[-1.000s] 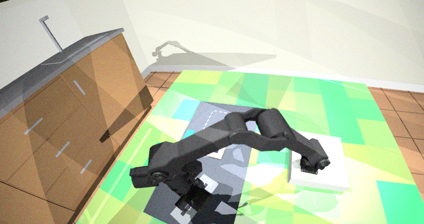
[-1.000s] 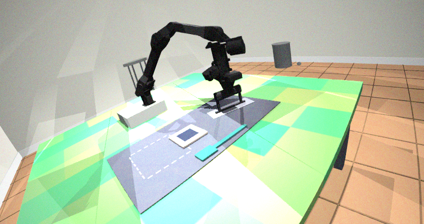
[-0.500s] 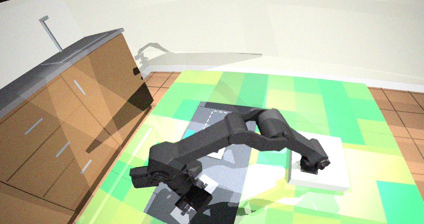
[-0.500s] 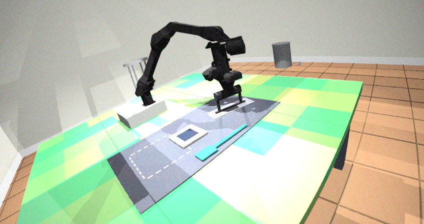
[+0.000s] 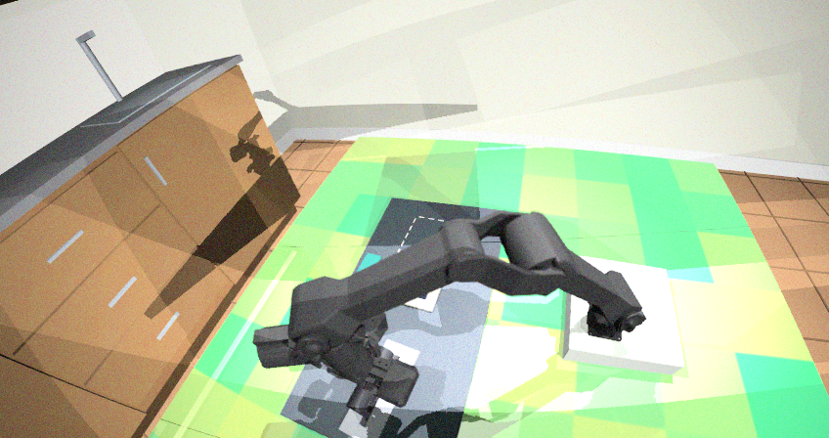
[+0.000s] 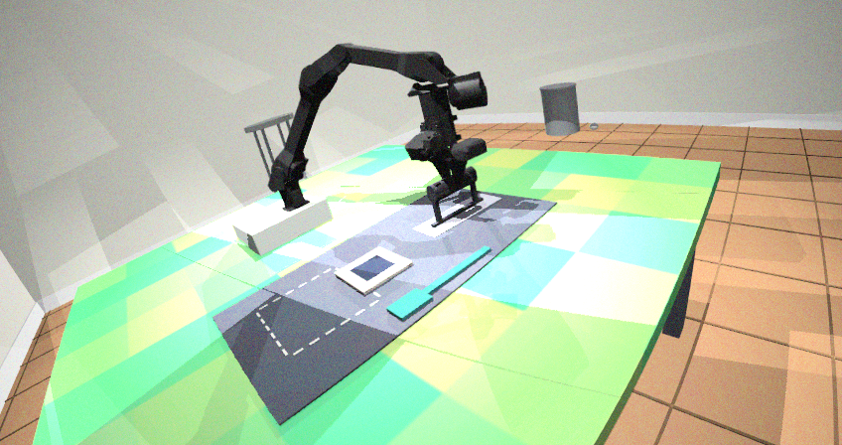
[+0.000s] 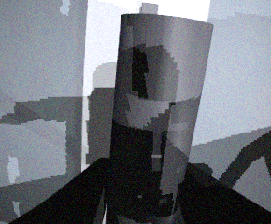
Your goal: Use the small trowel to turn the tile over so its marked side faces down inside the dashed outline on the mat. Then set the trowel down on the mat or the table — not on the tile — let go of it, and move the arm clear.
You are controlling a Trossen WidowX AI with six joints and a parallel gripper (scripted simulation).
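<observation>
Pale walls (image 5: 523,44) (image 6: 236,27) and square-patterned flooring (image 5: 773,212) (image 6: 768,263) are surrounding a green patchwork desk (image 5: 610,200) (image 6: 519,346), on which a grey mat (image 5: 454,340) (image 6: 253,352) is carrying the working parts. The tile (image 5: 429,301) (image 6: 373,267) is serving as the landmark: it is lying flat, its dark marked square showing upward, between the trowel and the dashed outline (image 5: 410,233) (image 6: 272,333), near the outline's closer end; any overlap is remaining hard to judge. On the side of the tile opposite the outline, the trowel (image 5: 362,397) (image 6: 437,191) (image 7: 161,70) is resting on the mat, its pale blade lying beneath a dark bridge handle. The gripper (image 5: 376,378) (image 6: 454,182) (image 7: 143,170) is grasping that handle, its jaws closing upon the cylindrical grip. The blade's long axis is running roughly along the mat's length, with one short end facing the tile; the coming move is probably depending on this alignment, since the blade must be reaching the tile's near edge before any turning. A teal flat tool (image 5: 369,262) (image 6: 410,303) is lying beside the tile, apparently playing no part. The task is seemingly standing at its pick-up step; lifting crookedly could be tilting the blade.
</observation>
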